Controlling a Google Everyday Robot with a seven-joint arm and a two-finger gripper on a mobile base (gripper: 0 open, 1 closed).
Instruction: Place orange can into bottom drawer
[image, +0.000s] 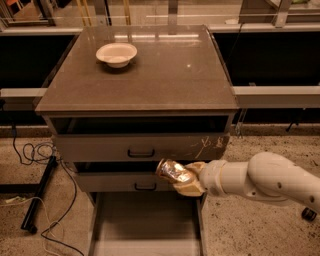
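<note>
The orange can (172, 171) is a shiny dented can held lying on its side, in front of the middle drawer's front. My gripper (189, 181) is shut on it, reaching in from the right on a white arm (260, 179). The can hangs above the right part of the bottom drawer (145, 225), which is pulled out, with a bare flat grey floor and low side walls.
A white bowl (116, 53) sits at the back left of the cabinet top (165, 75). Two upper drawers with dark handles (141, 153) stand slightly ajar. Black cables (35, 150) and a dark bar (37, 195) lie on the floor to the left.
</note>
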